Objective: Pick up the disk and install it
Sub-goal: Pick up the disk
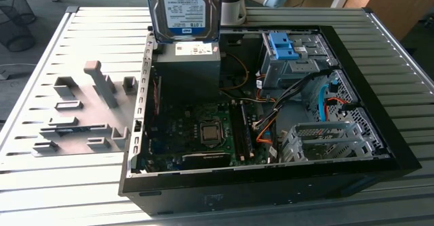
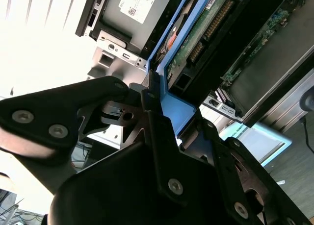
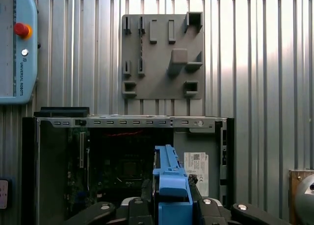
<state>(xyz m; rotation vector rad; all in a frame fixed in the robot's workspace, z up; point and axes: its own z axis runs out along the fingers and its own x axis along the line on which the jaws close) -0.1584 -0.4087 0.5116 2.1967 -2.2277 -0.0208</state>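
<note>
Disk (image 1: pixel 184 10) is up in your gripper (image 2: pixel 172 110), standing on edge above the open computer case (image 1: pixel 379 150), with its label facing the exterior camera. In both wrist views you can see the black fingers (image 2: pixel 156 122) pinched in on the blue rail (image 3: pixel 171 183) along the disk's edge, one on each side, so the jaws are clamped on it. Beneath the gripper lies the inside of the case. The dark grey box (image 1: pixel 186 71) with the white sticker is just beside the rail, and the motherboard (image 1: pixel 200 129) is lower down. The blue bracket (image 1: pixel 283 45) sits to the exterior view's right of the held disk. The grey holder plate (image 1: pixel 81 114) rests on the slatted table (image 1: pixel 61 195) outside the case, well apart from the gripper.
</note>
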